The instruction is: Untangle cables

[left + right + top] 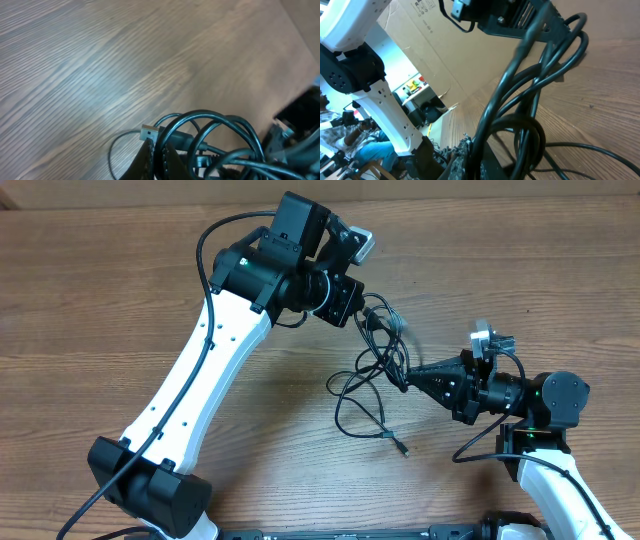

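Hanging between the two arms, the cables (378,365) form a loose knot of thin black loops over the middle-right of the wooden table (120,300). The left gripper (366,312) sits at the upper end of the tangle, closed on the cables. The right wrist view shows several strands running up into it and bending over its tip. The right gripper (410,378) meets the tangle from the right side, lower down. It is drawn to a narrow point and is pinched on the cables as well. From its own camera, a few strands pass between its fingers (461,161) at the bottom edge and rise in long curves toward the other arm.

Below the two grip points, more loops spread out over the table. One strand trails away toward the near edge and ends in a small plug (400,448) that lies free on the wood.

In the left wrist view, the loops crowd together just beyond the closed fingertips. A silver-tipped flat plug (148,133) sticks out to the left of them, and a thin strand curves down from it. Whether that plug touches the table cannot be told from this view. Something dark and blurred shows at the right edge.

Behind the left arm, in the right wrist view, stands a large cardboard sheet (440,45).
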You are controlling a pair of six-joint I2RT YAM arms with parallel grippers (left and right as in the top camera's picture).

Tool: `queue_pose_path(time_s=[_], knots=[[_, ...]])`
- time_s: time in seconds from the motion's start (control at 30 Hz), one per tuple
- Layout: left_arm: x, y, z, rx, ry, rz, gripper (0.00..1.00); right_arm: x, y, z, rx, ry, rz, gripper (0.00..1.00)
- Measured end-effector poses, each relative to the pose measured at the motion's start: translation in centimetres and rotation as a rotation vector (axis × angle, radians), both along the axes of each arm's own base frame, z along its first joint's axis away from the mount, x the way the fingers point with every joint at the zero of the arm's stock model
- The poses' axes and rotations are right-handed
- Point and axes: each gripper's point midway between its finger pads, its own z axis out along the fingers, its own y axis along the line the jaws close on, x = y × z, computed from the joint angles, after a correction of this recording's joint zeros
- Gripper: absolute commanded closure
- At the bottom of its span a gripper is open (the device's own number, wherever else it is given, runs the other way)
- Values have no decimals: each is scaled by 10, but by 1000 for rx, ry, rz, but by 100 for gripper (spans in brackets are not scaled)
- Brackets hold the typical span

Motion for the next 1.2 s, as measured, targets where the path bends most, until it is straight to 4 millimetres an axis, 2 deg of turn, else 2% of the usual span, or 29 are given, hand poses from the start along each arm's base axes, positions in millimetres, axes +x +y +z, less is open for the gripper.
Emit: queue_pose_path(time_s=[0.23,0.43,0.53,0.57,0.63,0.67,0.77,0.9,1.2], knots=[[8,10,-4,29,33,124,95,0,0,0,0,0,-1,96],[10,12,-5,32,46,161,96,0,0,0,0,0,-1,96],[10,12,-5,35,38,153,96,0,0,0,2,12,2,62],[10,12,-5,37,30,144,96,-1,0,0,0,4,5,57],[10,12,-5,47,7,109,96,-2,0,0,-1,2,9,32],[10,12,-5,51,-5,87,96,-2,0,0,0,8,10,25],[8,12,-5,63,-29,37,96,-3,1,0,-2,5,15,20],[6,12,-6,80,-62,-24,96,-3,1,0,-3,5,18,19],[-13,-8,5,-16,-105,-236,96,-2,1,0,-2,5,14,16]])
